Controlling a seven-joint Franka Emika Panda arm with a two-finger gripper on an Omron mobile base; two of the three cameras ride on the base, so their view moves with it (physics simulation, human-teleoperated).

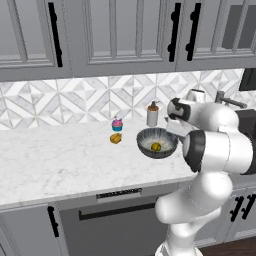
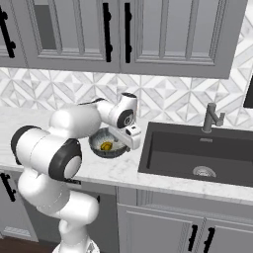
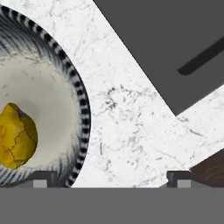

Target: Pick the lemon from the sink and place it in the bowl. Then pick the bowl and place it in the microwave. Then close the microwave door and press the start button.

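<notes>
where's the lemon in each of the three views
Left base view: lemon lies in the bowl, right of centre, left of the arm's dark elbow joint.
Right base view: lemon in the bowl, left of centre, left of the sink.
Hand view: lemon at the left edge, on the bowl's pale inside.
Shared landmark: the bowl's dark striped rim.

On your marble counter [image 1: 55, 160] you have a soap dispenser [image 1: 152, 114] by the patterned backsplash [image 1: 75, 100], plus a pink-topped cupcake [image 1: 117, 124] just behind a small orange-yellow item [image 1: 116, 138].
</notes>
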